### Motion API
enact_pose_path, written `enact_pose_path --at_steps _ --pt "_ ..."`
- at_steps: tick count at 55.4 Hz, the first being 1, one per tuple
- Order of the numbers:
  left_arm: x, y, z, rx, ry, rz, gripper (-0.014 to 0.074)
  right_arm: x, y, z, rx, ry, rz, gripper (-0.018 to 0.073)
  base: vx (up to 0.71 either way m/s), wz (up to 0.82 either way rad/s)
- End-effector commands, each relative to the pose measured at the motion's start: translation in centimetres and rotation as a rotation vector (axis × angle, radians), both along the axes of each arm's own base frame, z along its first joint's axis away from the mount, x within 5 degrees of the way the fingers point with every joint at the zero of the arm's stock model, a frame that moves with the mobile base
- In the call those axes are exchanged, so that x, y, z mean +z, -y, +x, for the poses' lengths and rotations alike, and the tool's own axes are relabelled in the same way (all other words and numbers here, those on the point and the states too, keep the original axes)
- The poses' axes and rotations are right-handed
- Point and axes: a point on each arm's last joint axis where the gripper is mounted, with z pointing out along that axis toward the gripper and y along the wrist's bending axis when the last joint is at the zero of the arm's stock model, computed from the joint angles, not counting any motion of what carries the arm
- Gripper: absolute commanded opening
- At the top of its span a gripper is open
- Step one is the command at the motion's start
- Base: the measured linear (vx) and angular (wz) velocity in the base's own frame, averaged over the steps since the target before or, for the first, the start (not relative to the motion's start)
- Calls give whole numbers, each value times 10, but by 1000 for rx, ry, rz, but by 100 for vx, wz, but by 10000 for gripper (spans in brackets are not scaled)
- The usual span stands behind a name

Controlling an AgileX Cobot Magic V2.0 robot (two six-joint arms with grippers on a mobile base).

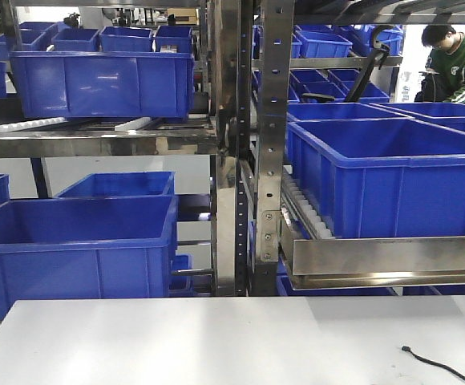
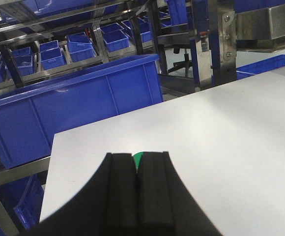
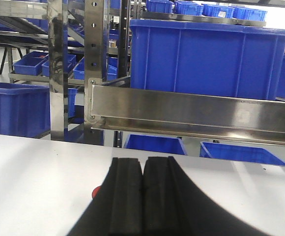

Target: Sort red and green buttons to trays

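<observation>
The left gripper (image 2: pixel 137 162) sits low over the white counter (image 1: pixel 216 337), reaching forward at a shallow angle toward the counter's far left corner. Its black fingers (image 2: pixel 120 187) are pressed flush together with no gap. A small green patch (image 2: pixel 139 156) shows just past the fingertips, above the counter. Too little of it is visible to tell whether it is the button or the tray, or whether it touches the fingers.

The right gripper (image 3: pixel 143 160) is also low over the counter and points toward the counter's far edge. Its fingers are closed pad to pad with nothing between them. A red patch (image 3: pixel 96 192) shows on the counter against the outer side of one finger, mostly hidden.

Beyond the counter's far edge stands a steel rack (image 1: pixel 268 120) loaded with blue crates (image 1: pixel 393 176). A thin black cable (image 1: pixel 441 365) lies on the counter's near right corner.
</observation>
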Motion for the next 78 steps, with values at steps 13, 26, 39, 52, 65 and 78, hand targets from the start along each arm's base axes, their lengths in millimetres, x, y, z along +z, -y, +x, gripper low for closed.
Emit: enact_pose_path --at_steps 13,26,39,52,65,78 --pt "17 -1 -1 6 108 -31 -4 3 0 0 -2 71 -3 -8 0 0" --pt "17 -1 -1 6 108 -31 -4 3 0 0 -2 71 -3 -8 0 0" --pt "19 -1 -1 7 128 -15 -4 3 0 0 -2 71 -3 -8 0 0" --pt "20 -1 -1 8 144 -21 -4 4 0 0 -2 78 -3 -8 0 0" --pt "49 -5 -5 31 416 -242 -4 30 0 -6 5 313 39 -8 0 0" --pt "125 -7 -22 9 519 -217 -4 130 2 -24 -3 428 43 -8 0 0"
